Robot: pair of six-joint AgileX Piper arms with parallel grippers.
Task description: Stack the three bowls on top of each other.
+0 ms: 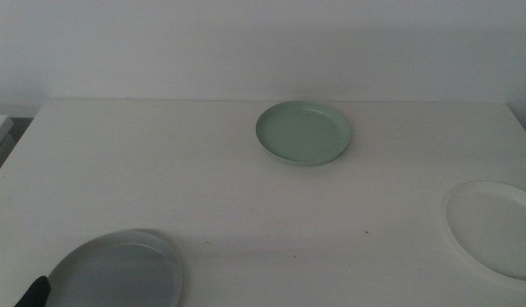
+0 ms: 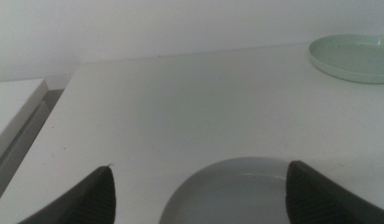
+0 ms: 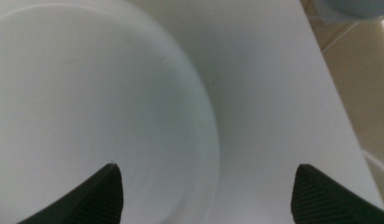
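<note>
Two hands, both spread wide, gripping nothing: left hand [image 2: 198,193] over grey bowl [image 1: 118,273] at table's [image 1: 203,179] near-left corner; right hand [image 3: 207,193] above white bowl [image 1: 494,226] at right edge. Pale green bowl [image 1: 303,132] sits far-centre, well apart.

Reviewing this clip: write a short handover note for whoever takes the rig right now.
Left end effector: open, above the grey bowl at the near left edge.
Right end effector: open, over the white bowl at the right; out of the middle view.
Green bowl sits alone at the far centre.
Done: nothing stacked, nothing held.
Left: all three bowls to stack.
</note>
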